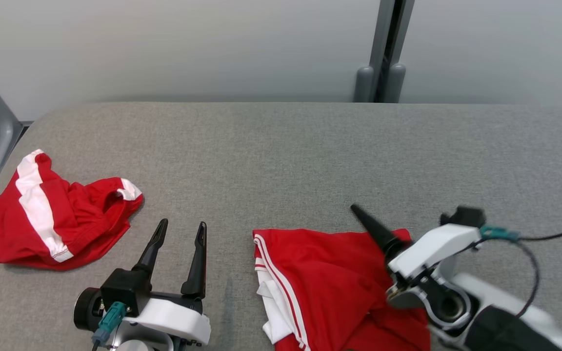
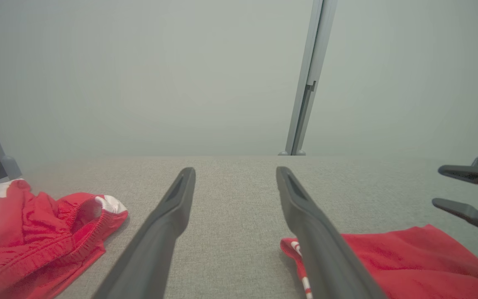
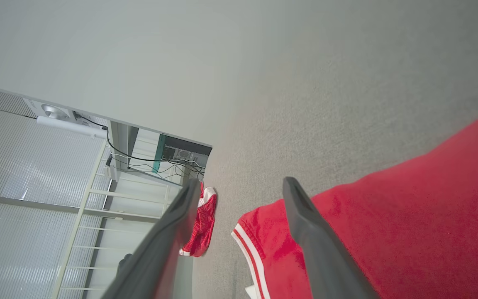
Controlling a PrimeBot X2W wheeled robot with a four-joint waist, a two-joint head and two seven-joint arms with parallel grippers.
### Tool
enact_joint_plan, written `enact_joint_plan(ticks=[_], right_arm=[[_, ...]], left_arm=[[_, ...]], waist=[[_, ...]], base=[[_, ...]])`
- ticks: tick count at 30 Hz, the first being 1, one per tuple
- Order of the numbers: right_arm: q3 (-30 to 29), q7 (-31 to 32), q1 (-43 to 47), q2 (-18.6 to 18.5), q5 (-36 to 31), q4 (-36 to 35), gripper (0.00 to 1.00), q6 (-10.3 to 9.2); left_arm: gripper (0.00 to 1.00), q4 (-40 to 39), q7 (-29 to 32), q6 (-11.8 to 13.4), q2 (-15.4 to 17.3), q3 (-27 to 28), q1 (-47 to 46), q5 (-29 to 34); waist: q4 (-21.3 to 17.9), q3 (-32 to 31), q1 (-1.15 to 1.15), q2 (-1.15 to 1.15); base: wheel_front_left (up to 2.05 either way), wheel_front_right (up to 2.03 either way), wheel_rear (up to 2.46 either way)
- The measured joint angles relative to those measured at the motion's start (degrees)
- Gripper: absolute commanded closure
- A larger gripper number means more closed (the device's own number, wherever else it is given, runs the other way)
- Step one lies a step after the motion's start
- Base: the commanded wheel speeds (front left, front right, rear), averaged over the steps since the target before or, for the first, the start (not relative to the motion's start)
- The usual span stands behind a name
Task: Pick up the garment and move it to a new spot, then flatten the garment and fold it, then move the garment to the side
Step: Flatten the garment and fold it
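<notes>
**Both jaws open, red garment laid at the near right of the worktop**

The right jaws were seen wide apart in the right wrist view, with nothing held between the fingers point(image 3: 318, 249). One finger was set over the red garment point(image 3: 388, 216) and the other was seen against the far red and white garment and the room beyond. The garment was not touched. In the head view a single dark finger point(image 1: 371, 225) was shown, blurred, at the garment's far edge. In the left wrist view both right fingers point(image 2: 469, 174) were caught side-on, clearly parted.

The left jaws were likewise spread and empty. Their fingers point(image 2: 156, 241) were held above the bare worktop point(image 1: 286, 156), between the two pieces of clothing.

The red garment point(image 1: 330, 273), trimmed with white stripes, was spread fairly flat at the near right. White fabric point(image 1: 271, 302) was shown under its left edge in the head view.

A second garment point(image 1: 56, 214), red and white, lay crumpled at the left, well apart. A grey post point(image 1: 383, 48) was seen behind the worktop. Railings and cables point(image 3: 139, 160) were shown in the right wrist view.
</notes>
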Motion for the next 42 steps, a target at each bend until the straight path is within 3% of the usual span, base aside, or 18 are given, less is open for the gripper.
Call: enact_joint_plan(ticks=[3, 5, 9, 10, 11, 12, 13, 14, 17, 22, 25, 29, 35, 42], right_arm=[[1.57, -1.02, -3.63, -5.13, -0.54, -2.90, 0.00, 0.00], [0.63, -1.04, -6.37, -8.98, -5.93, -2.55, 0.00, 0.00], [-8.13, -1.45, -12.52, -15.75, -34.29, 4.14, 0.00, -0.01], [-11.33, -1.45, -12.18, -15.82, -40.99, 4.97, 0.00, -0.01], [-11.33, -1.45, -12.18, -15.82, -40.99, 4.97, 0.00, -0.01], [-19.01, -1.45, -9.37, -14.39, -51.52, 4.65, 0.00, 0.00], [-23.01, -1.45, -7.20, -13.45, -56.32, 3.88, 0.00, 0.00], [-23.01, -1.45, -7.20, -13.45, -56.32, 3.88, 0.00, 0.00], [-35.74, -1.45, 1.16, -10.78, -70.75, -0.91, 0.00, 0.01], [-52.37, -1.44, 18.19, -2.18, -89.58, -11.39, 0.00, 0.02], [-57.56, -1.44, 25.63, 3.20, -95.23, -16.97, 0.00, 0.01], [-58.81, -1.45, 30.87, 6.60, -99.75, -20.49, 0.00, 0.02], [-59.27, -1.45, 33.07, 8.27, -101.99, -22.15, 0.00, 0.02], [-57.87, -1.45, 33.44, 7.80, -102.00, -21.98, 0.00, 0.02]], left_arm=[[0.00, -0.21, 0.00, 0.01, 0.02, 0.25, 0.15, 0.13], [0.00, -0.40, 0.00, 0.01, 0.01, 0.48, 0.20, 0.34], [0.00, -1.42, -0.01, 0.01, 0.02, 0.88, 0.37, 0.11], [0.00, -1.70, 0.00, 0.01, -0.01, 0.87, 0.33, 0.10], [0.00, -1.70, 0.00, 0.01, -0.01, 0.87, 0.33, 0.10], [0.00, -2.09, 0.00, 0.01, -0.04, 0.85, 0.34, 0.00], [0.00, -2.36, 0.00, 0.01, -0.02, 0.88, 0.32, -0.13], [0.00, -2.36, 0.00, 0.01, -0.02, 0.88, 0.32, -0.13], [0.00, -3.11, -0.01, 0.05, 0.02, 0.88, 0.30, -0.52], [0.00, -3.76, 0.00, 0.07, 0.02, 0.35, 0.27, -0.73], [0.00, -3.90, 0.00, 0.07, 0.01, 0.25, 0.30, -0.80], [0.00, -3.98, -0.01, 0.07, 0.01, 0.09, 0.50, -0.81], [0.00, -3.65, 0.00, -0.14, 0.01, -0.31, 1.47, -0.71], [0.00, -3.28, 0.00, -0.27, 0.01, -0.63, 1.45, -0.68]], waist=[[-0.76, -0.52, 0.00, 0.00], [-1.24, -0.74, 0.00, 0.00], [-2.07, -0.72, 0.00, 0.00], [-2.17, -0.60, 0.00, 0.00], [-2.17, -0.60, 0.00, 0.00], [-2.29, -0.35, 0.00, 0.00], [-2.32, -0.23, 0.00, 0.00], [-2.32, -0.23, 0.00, 0.00], [-2.33, 0.22, 0.00, 0.00], [-2.06, 0.93, 0.00, 0.00], [-2.02, 1.14, 0.00, 0.00], [-2.30, 1.13, 0.00, 0.00], [-2.51, 0.94, 0.00, 0.00], [-1.79, 1.02, 0.00, 0.00]], base=[[0.00, 0.00, 0.00], [0.00, 0.00, 0.00], [0.00, 0.00, 0.00], [0.00, 0.00, 0.00], [0.00, 0.00, 0.00], [0.00, 0.00, 0.00], [0.00, 0.00, 0.00], [0.00, 0.00, 0.00], [0.00, 0.00, 0.00], [0.00, 0.00, 0.00], [0.00, 0.00, 0.00], [0.00, 0.00, 0.00], [0.00, 0.00, 0.00], [0.00, 0.00, 0.00]])
